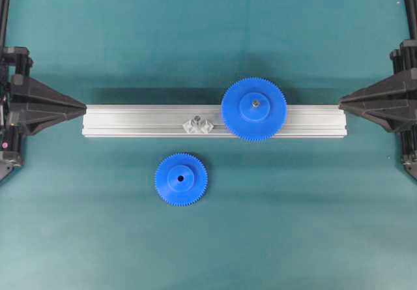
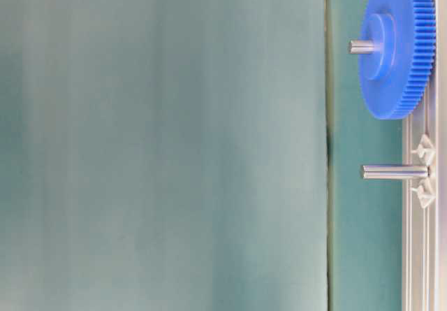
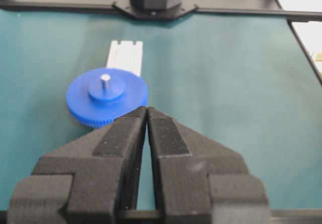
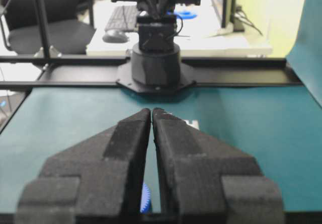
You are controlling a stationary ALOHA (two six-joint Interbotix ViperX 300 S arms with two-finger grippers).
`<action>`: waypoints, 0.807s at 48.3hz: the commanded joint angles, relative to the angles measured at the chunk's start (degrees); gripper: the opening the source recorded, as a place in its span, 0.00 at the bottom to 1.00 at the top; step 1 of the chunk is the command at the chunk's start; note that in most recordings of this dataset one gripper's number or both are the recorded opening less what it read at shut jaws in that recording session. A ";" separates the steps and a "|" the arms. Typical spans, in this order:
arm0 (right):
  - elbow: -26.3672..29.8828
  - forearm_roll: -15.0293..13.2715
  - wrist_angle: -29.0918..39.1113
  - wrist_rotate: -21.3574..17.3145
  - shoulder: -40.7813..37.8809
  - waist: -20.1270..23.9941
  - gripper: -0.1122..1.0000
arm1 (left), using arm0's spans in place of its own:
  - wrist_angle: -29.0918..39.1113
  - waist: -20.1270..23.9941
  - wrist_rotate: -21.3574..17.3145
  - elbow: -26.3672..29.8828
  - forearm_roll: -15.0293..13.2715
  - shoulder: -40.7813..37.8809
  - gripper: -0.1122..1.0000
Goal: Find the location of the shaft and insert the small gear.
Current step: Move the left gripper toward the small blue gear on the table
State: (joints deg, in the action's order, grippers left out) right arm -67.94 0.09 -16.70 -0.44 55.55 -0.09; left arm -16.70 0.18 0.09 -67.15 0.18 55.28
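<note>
While both claws rest closed, small gear lies near shaft

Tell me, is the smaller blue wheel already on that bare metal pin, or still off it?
Off. The small gear lies flat on the green mat, in front of the rail, while the shaft stands bare in its bracket.

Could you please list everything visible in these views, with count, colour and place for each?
small gear: one, blue, flat on the mat in front of the rail, left of centre.
larger gear: one, blue, seated on its own pin on the rail, right of centre.
shaft: one, grey metal, bare, standing from a silver bracket at mid rail.
rail: one, silver aluminium, lying across the table.
mat: one, teal, covering the table.
left gripper: one, black, shut, empty, at the rail's left end.
right gripper: one, black, shut, empty, at the rail's right end.
</note>
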 commanded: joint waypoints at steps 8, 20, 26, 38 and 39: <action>-0.62 1.58 5.01 -1.14 -0.53 -0.09 0.15 | 0.00 -0.79 6.68 1.32 0.70 -2.11 0.10; 1.76 1.58 14.68 -2.11 -1.41 -0.09 0.14 | 5.80 -1.58 6.33 4.66 0.79 -8.35 0.10; 2.37 1.49 20.65 -3.08 -2.55 -0.09 0.14 | 8.88 -2.46 6.33 8.26 0.79 -14.15 0.10; 2.11 1.49 26.54 -4.31 -3.08 -0.09 0.14 | 10.72 -4.48 6.68 12.66 0.79 -27.51 0.10; 2.11 1.58 26.81 -4.39 -3.08 -0.09 0.14 | 10.72 -4.75 6.59 13.01 0.79 -28.48 0.10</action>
State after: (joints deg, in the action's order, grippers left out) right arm -67.06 1.58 9.32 -4.13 52.82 -0.18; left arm -5.80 -3.78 6.68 -56.51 0.79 30.32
